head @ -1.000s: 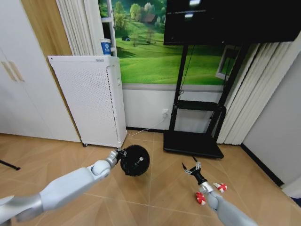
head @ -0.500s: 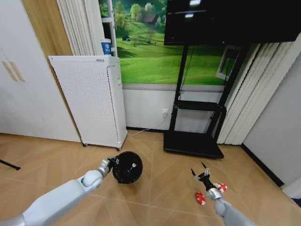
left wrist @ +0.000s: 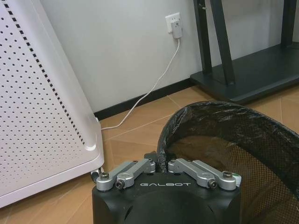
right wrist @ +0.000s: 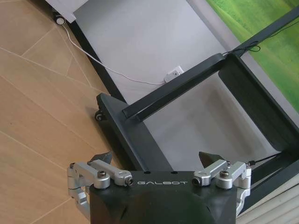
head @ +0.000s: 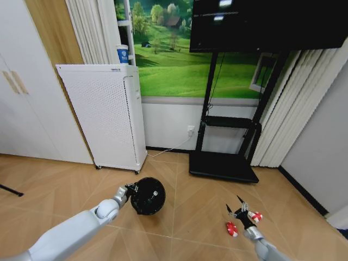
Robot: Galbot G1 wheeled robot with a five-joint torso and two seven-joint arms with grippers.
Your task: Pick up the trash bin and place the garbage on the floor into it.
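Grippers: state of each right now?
Left gripper: shut on the trash bin rim.
Right gripper: open, holding nothing.

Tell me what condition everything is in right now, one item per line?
Trash bin: held by its rim, mouth open, a small white item visible inside.
Left hand: shut on the bin's rim.
Right hand: open, holding nothing, above the wrappers.
Red-and-white wrappers: lying on the floor.

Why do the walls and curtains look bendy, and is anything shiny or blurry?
Head view: the wide lens bows the curtains and cupboard; ceiling lights glare on the dark screen. Left wrist view: the left hand and trash bin look sharp, softly lit. Right wrist view: the right hand looks sharp too.
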